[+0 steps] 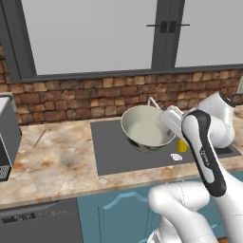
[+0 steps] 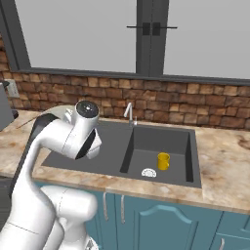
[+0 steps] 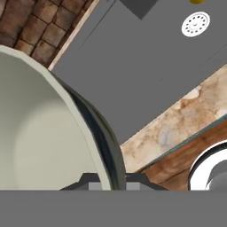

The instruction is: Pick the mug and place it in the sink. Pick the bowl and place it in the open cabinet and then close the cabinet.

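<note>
The claw (image 1: 163, 124) is closed on the rim of the bowl (image 1: 144, 129); in the hand view the rim passes between the two finger tips at the bottom of the picture, with the cream inside of the bowl (image 3: 40, 137) to the left and its dark outer wall to the right. In the left base view the bowl is held tilted above the dark grey sink (image 1: 114, 152), with its cream inside turned toward the camera and no visible contact between bowl and sink surface; the white arm (image 1: 204, 152) reaches it from the lower right.

The mug (image 2: 163, 161) is yellow and stands upright on the floor of the sink basin (image 2: 180, 141), just beside the small white round drain (image 2: 149, 172); in the left base view only a yellow part of the mug (image 1: 182, 145) shows behind the arm, near the drain (image 1: 176, 157). A slim tap (image 2: 129, 113) rises at the rear edge of the sink, in front of the brick wall (image 2: 195, 102).

The beige marbled counter (image 1: 52, 156) surrounds the sink; teal cupboard doors (image 2: 161, 224) stand below it. A large window (image 1: 90, 33) spans the wall above the brick.
</note>
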Motion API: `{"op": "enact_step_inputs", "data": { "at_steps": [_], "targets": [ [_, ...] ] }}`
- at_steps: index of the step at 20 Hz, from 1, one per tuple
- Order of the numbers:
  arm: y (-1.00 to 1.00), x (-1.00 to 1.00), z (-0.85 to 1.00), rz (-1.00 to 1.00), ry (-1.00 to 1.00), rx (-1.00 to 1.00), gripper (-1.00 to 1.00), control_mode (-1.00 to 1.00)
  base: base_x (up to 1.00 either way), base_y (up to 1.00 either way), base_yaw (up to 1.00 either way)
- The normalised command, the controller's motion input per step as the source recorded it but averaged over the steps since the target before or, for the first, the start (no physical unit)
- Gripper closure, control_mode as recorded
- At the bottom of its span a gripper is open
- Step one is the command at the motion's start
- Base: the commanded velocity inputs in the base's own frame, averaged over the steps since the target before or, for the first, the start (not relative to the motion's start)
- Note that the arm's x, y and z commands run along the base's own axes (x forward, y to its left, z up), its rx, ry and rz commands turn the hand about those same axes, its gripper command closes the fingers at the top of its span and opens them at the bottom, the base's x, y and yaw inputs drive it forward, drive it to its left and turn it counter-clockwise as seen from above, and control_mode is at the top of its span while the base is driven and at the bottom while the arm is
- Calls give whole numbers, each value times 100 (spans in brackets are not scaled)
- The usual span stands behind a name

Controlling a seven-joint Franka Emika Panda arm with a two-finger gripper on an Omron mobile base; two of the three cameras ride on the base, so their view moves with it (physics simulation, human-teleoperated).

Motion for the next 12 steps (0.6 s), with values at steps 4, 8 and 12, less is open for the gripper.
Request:
{"op": "enact_step_inputs", "data": {
  "at_steps": [4, 8, 12],
  "targets": [
    [-100, 0, 0, -2, 0, -8, 100, -100, 0, 0, 0],
    [-69, -4, 0, -2, 3, -3, 100, -100, 0, 0, 0],
    [-35, 4, 0, -1, 27, -2, 100, -100, 0, 0, 0]
  ]
}}
